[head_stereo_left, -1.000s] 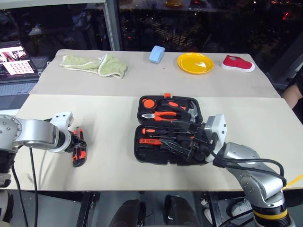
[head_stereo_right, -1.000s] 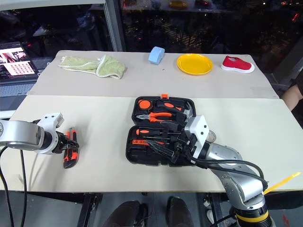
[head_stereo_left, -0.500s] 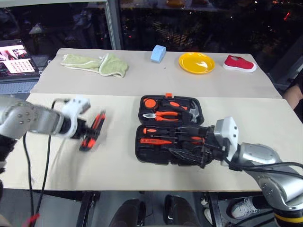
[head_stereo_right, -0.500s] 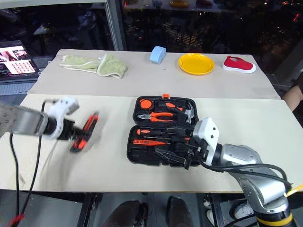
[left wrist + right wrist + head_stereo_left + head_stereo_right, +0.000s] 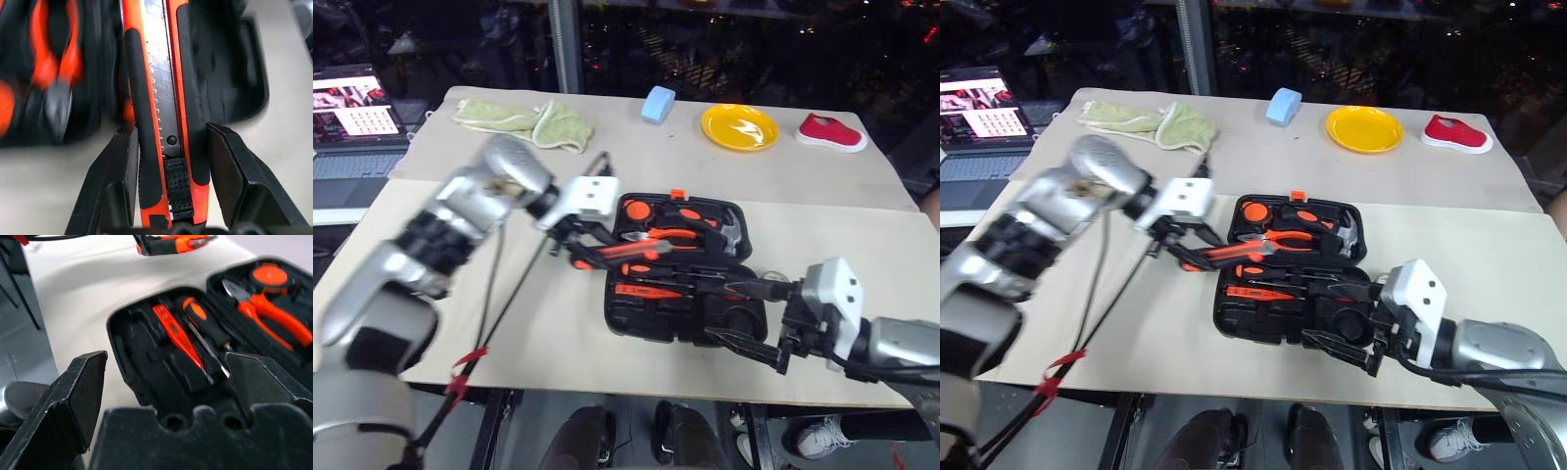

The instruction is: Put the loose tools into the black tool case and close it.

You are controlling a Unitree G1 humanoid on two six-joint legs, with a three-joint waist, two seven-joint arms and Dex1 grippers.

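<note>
Carrying: the utility knife was gripped by the left gripper, its handle clamped between both fingers.
Change: within a second the knife had been lifted off the bare table at the left of the frame and swung across to the case's left edge, at frame centre.
Left gripper: seen just left of the open tool case, the knife's free end held over the case's left side.
Right gripper: fingers spread wide, nothing held; it had been drawn back from over the lower half toward the lower right of the frame.
Tool case: open at centre frame, pliers and hammer in the upper half, tester screwdriver and a screwdriver in the lower half.
Meaning: the knife slot was judged cleared for the left arm; lowering and release remained, then closing.
</note>
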